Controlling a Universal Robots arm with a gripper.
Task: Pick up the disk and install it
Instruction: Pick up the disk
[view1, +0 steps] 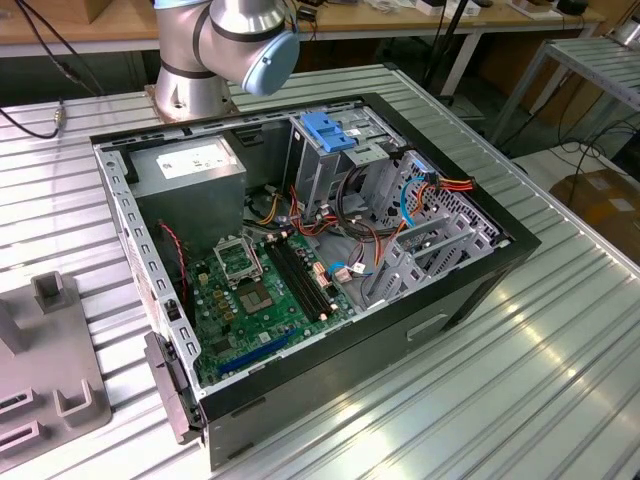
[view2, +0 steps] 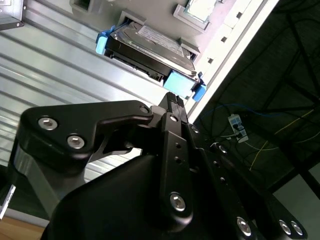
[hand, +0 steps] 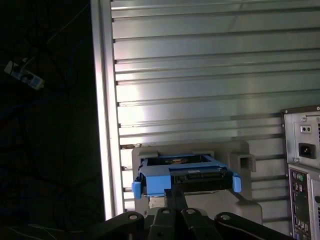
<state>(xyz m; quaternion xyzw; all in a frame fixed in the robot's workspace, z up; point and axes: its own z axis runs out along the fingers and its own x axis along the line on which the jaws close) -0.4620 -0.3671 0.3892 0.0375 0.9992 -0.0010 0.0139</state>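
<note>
Disk (hand: 185, 175) (view2: 150, 47): lying flat on a grey holder (hand: 225, 200).
Tool (hand: 175, 196) (view2: 171, 99): hanging at the disk's blue bracket in the view, jaws drawn together, gripping nothing; I cannot tell how far off it is or whether it is touching.
Edges: the worktop (hand: 200, 75) rim is running near the holder.
Open room: bare ribbed worktop is stretching beyond the disk; the computer case (hand: 300, 175) is standing apart.

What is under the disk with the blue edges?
A grey stand, resting on the ribbed metal table. The disk covers the stand's middle, so what touches its underside cannot be seen.
</note>
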